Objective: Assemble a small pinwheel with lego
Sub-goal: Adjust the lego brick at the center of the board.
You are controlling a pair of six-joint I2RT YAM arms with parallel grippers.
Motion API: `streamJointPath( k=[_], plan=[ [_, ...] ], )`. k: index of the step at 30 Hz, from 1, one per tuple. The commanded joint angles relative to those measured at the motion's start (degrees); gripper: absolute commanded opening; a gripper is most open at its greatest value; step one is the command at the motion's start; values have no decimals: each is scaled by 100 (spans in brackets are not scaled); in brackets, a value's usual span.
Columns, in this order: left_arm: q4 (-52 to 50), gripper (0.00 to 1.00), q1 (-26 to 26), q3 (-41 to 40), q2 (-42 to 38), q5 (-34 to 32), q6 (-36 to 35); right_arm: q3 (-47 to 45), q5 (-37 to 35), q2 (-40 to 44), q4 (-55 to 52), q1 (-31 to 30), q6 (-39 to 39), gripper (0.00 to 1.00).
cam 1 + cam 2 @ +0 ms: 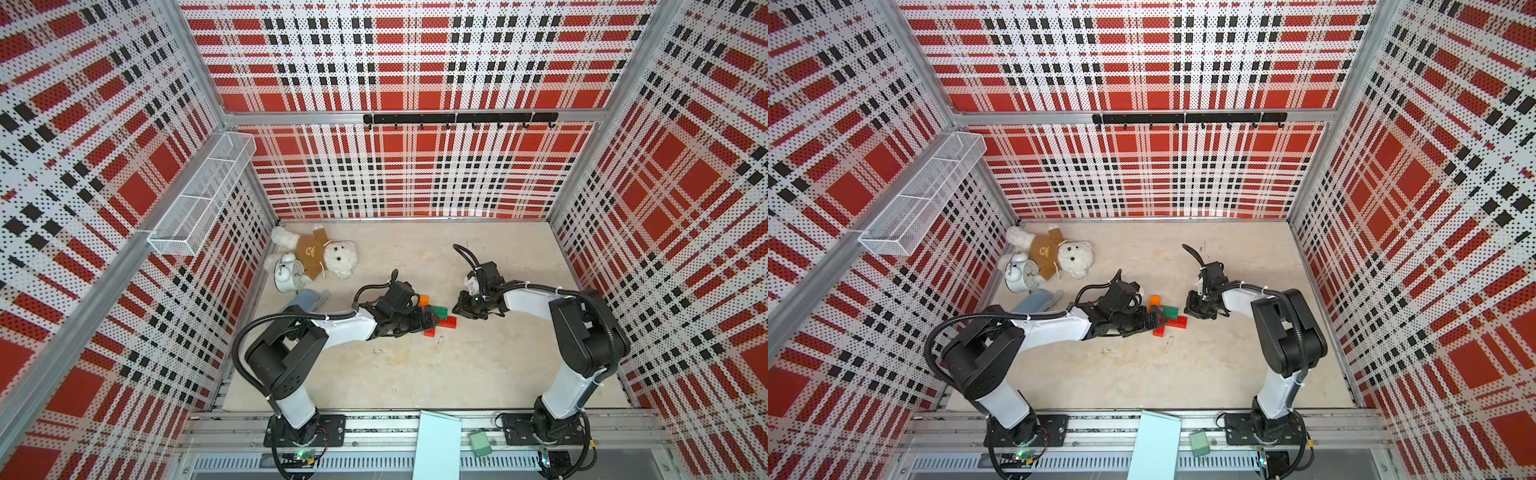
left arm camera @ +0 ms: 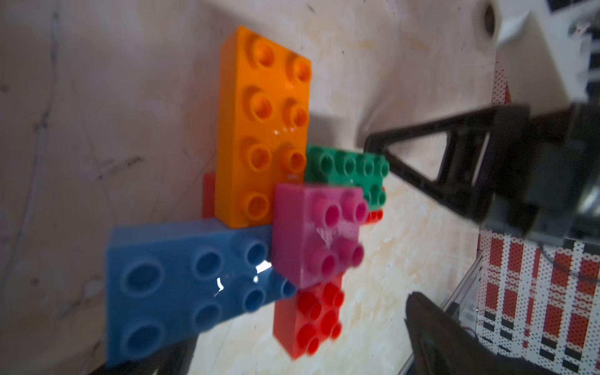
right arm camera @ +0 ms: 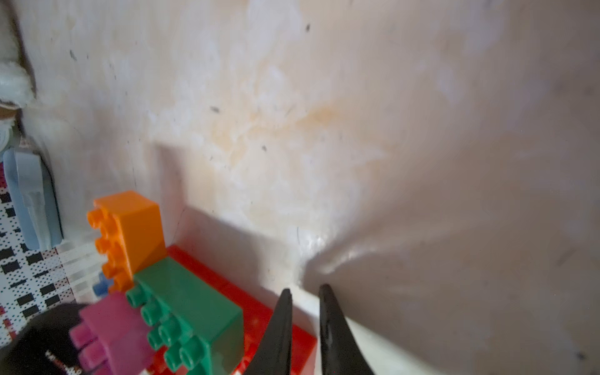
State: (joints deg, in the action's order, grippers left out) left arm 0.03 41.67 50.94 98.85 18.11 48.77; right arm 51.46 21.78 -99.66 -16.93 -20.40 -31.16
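Observation:
The pinwheel lies flat on the beige table. In the left wrist view its orange, blue, green and red lego arms meet under a pink square. My left gripper is open, with a finger on either side of the cluster and no grip on it. My right gripper is just right of the green brick over a red brick. Its fingers are nearly together and hold nothing.
A teddy bear, a white alarm clock and a grey-blue object lie at the back left. A wire basket hangs on the left wall, a hook rail on the back wall. A pale blue sheet lies on the front rail.

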Motion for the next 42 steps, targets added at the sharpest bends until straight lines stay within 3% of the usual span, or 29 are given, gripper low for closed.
streamJointPath(
  k=[1, 8, 16, 21, 24, 33, 42],
  plan=[
    [81, 99, -153, 351, 308, 329, -186, -541, -220, 347, -41, -284, -295, 19],
    [-62, 99, -270, 764, 680, 662, -445, -1218, -331, 826, 594, -1028, -1140, 19],
    [-337, 99, -458, 667, 357, 562, -618, -1093, -755, 1030, 310, -1026, -1259, 20],
    [-463, 99, -729, 686, 156, 721, -733, -938, -882, 1361, -9, -989, -1236, 26],
    [-1021, 99, -853, 919, 128, 651, -899, -782, -952, 1358, -269, -964, -1146, 27],
    [-976, 100, -584, 566, -463, 505, -516, -1063, -882, 1125, 55, -1047, -1266, 25],
    [-847, 99, -609, 950, 223, 500, -523, -1033, -767, 899, 279, -1312, -1423, 25]
  ],
)
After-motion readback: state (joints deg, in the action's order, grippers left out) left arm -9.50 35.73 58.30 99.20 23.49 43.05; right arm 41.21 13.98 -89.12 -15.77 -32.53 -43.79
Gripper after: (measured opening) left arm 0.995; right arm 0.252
